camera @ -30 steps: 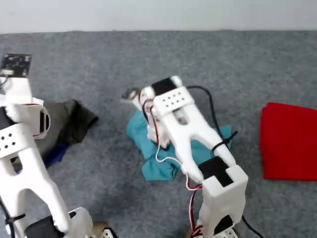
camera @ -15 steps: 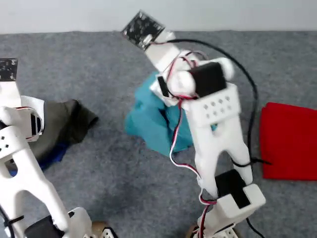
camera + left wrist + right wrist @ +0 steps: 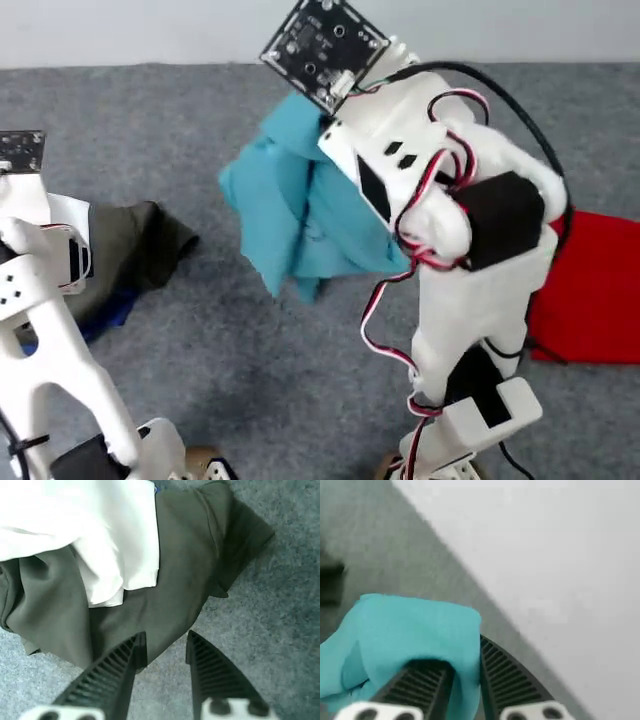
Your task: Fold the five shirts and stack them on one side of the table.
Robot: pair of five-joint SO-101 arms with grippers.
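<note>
"Right pincer point(image 3: 462, 662), status?"
"Clamped on a bunched edge of the teal shirt point(image 3: 300, 215). I'm holding it high over mid-table point(image 3: 150, 120) so it hangs loose. My read: it opens out for folding."
"Left pincer point(image 3: 165, 637)?"
"Jaws apart, hovering above the dark shirt point(image 3: 175, 570) with the white shirt point(image 3: 100, 530) heaped on it. Red shirt point(image 3: 590, 290) lies folded on the right arm's side. Probably the stack spot."

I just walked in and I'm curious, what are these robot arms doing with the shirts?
The right end effector is shut on the teal shirt, holding it up above the table. The left end effector hangs open over a dark shirt with a white shirt piled on it. A red shirt lies flat nearby.
</note>
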